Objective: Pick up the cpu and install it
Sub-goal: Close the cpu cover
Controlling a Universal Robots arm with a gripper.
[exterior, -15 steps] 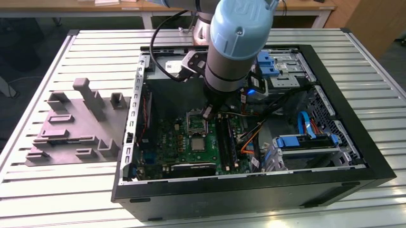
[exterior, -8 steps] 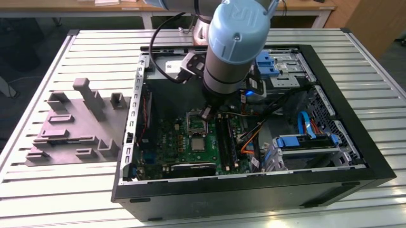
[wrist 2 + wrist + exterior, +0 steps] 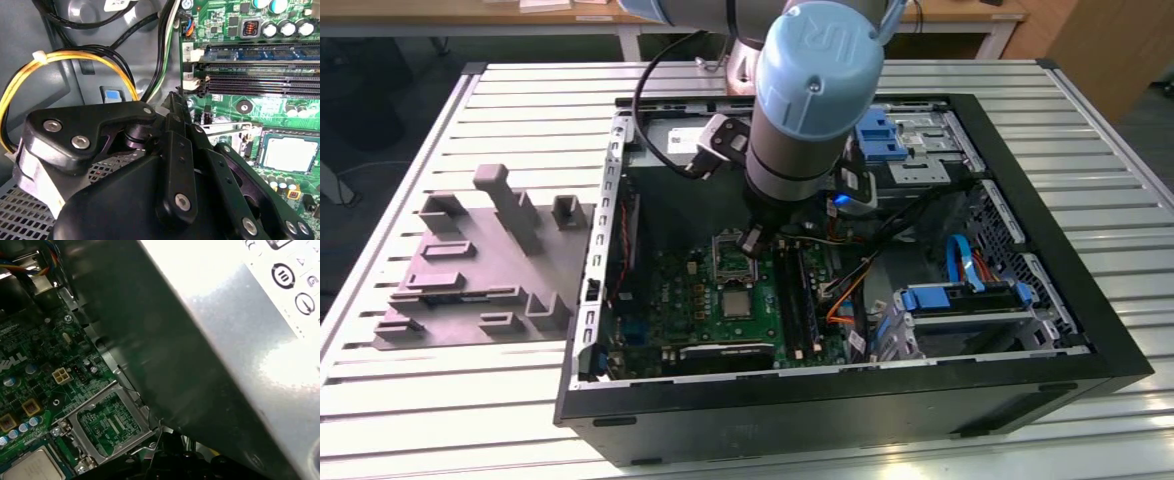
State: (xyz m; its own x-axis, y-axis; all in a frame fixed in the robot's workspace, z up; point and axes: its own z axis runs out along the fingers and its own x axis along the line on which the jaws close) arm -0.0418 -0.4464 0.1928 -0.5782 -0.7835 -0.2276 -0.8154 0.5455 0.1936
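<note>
While my gripper [image 3: 754,240] hangs inside the case, the exterior view shows the cpu [image 3: 739,303] on the motherboard [image 3: 707,300]. The second wrist view shows the cpu [image 3: 289,152] seated; my gripper is shut on nothing. The first wrist view suggests descending squarely, clear of the socket frame [image 3: 107,422].

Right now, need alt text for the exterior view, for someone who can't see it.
A robot arm reaches down into an open computer case on a slatted metal table, its gripper just above the green motherboard. The cpu lies flat on the board. A grey plastic tray sits at the exterior view's left.
</note>
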